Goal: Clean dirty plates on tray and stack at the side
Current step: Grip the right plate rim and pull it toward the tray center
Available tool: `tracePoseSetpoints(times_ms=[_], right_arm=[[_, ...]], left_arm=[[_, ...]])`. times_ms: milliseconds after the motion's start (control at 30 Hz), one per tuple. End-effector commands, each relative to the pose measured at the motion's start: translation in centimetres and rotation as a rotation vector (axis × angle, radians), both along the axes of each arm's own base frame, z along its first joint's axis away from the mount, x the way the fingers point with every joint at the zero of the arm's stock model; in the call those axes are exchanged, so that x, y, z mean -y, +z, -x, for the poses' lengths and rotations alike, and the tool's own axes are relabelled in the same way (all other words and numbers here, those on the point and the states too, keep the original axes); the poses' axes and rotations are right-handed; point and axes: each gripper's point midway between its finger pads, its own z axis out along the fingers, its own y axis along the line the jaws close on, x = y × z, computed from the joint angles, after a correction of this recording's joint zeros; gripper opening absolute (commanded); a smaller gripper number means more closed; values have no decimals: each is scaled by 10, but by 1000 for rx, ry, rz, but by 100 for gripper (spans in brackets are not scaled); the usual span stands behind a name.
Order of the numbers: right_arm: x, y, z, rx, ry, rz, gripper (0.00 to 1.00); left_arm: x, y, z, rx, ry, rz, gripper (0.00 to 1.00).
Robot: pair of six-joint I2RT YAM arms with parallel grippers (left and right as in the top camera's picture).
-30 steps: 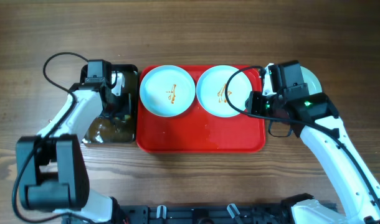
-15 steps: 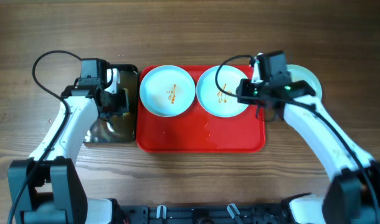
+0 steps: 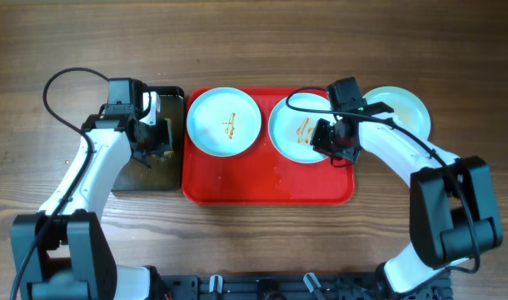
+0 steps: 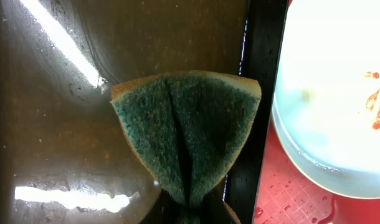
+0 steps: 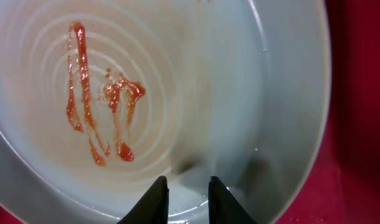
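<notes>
Plate (image 3: 294, 125) on tray (image 3: 262, 185): right gripper (image 5: 186, 183) narrow at its rim, we guess to steady it; left gripper (image 3: 156, 140) clamps sponge (image 4: 187, 130) for wiping.

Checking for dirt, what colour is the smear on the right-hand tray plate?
Orange-red smear on the pale plate; clearest in the right wrist view.

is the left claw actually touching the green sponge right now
Touching. In the left wrist view the left claw is shut on the green sponge, whose lower end is pinched into a fold.
</notes>
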Motion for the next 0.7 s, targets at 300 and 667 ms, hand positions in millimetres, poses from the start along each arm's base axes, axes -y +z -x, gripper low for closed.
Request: tracePoseSetpoints(times_ms=[300, 667], right_arm=[[39, 16, 18, 31, -126, 45, 31], [25, -16, 51, -37, -106, -54, 7]], left_arm=[[3, 4, -1, 14, 3, 15, 4], [3, 4, -1, 14, 3, 15, 4]])
